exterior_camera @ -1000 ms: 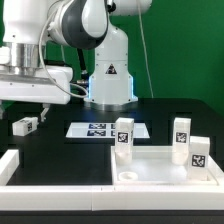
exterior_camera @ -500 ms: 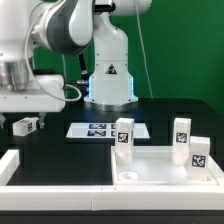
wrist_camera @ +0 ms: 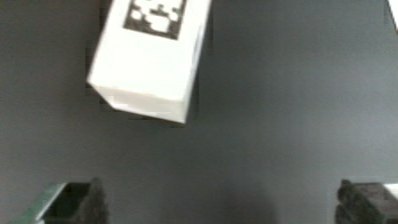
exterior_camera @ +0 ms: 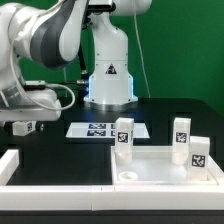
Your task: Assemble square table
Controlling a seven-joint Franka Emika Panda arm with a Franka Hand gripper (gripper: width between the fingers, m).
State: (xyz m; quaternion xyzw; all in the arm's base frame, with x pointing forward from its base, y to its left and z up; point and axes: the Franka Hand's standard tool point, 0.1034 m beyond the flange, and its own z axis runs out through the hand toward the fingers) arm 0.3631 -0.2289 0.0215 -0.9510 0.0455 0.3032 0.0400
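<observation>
Black bench (exterior_camera: 60, 145), green backdrop; white plastic square top with raised rim (exterior_camera: 165, 165) at exterior view's right, three tagged white leg blocks upright on it. Claw (wrist_camera: 217, 200) spread apart, empty, above fourth loose white leg block (wrist_camera: 151, 55) lying at exterior view's left (exterior_camera: 25, 126).

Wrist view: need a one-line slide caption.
Open end effector hangs over the black table, fingers apart and empty, with a tagged white leg block lying beyond them.

Marker board (exterior_camera: 100, 129): I see it flat on the bench, mid-scene.
Bench (exterior_camera: 60, 145): black.
Border rail (exterior_camera: 55, 173): white, along the near edge.
</observation>
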